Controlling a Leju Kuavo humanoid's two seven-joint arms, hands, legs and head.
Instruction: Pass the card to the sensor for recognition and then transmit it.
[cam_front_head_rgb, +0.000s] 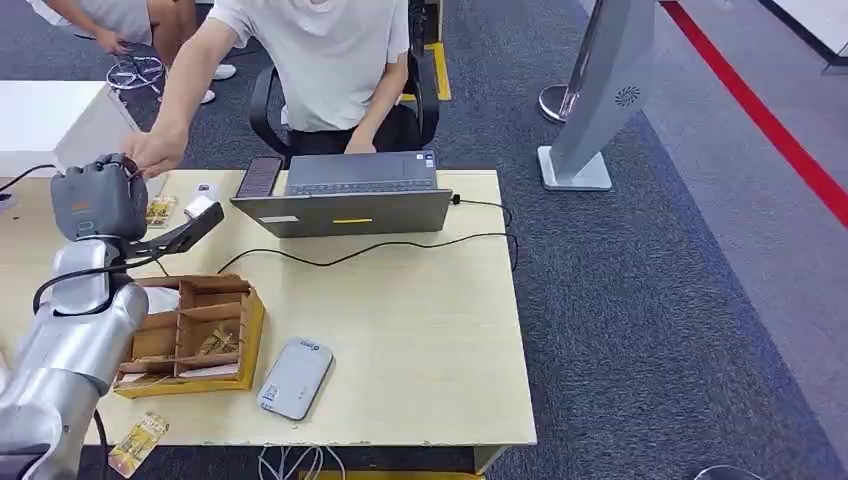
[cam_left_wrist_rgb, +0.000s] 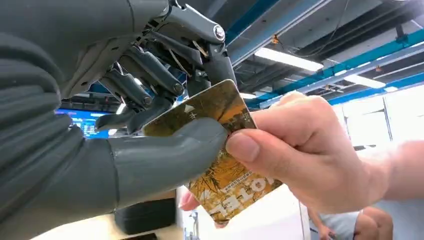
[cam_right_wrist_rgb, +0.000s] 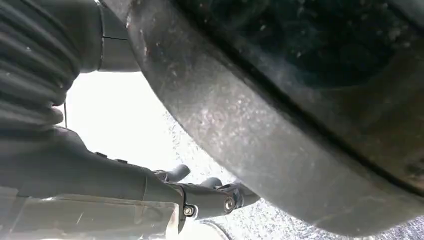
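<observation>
Left hand (cam_left_wrist_rgb: 165, 125): raised beyond the wooden tray (cam_front_head_rgb: 190, 335), thumb and fingers pinching a gold card (cam_left_wrist_rgb: 220, 155); a person's hand (cam_left_wrist_rgb: 305, 150) grips the same card, probably to take it in the handover.
Right hand (cam_right_wrist_rgb: 200, 195): hanging; hold or release cannot be told.
Wooden tray: compartmented, one cell holding a small gold-toned item, unclear.
Grey sensor (cam_front_head_rgb: 295, 378): just beside the tray.
Laptop (cam_front_head_rgb: 345, 200): beyond the tray, before the person.
</observation>
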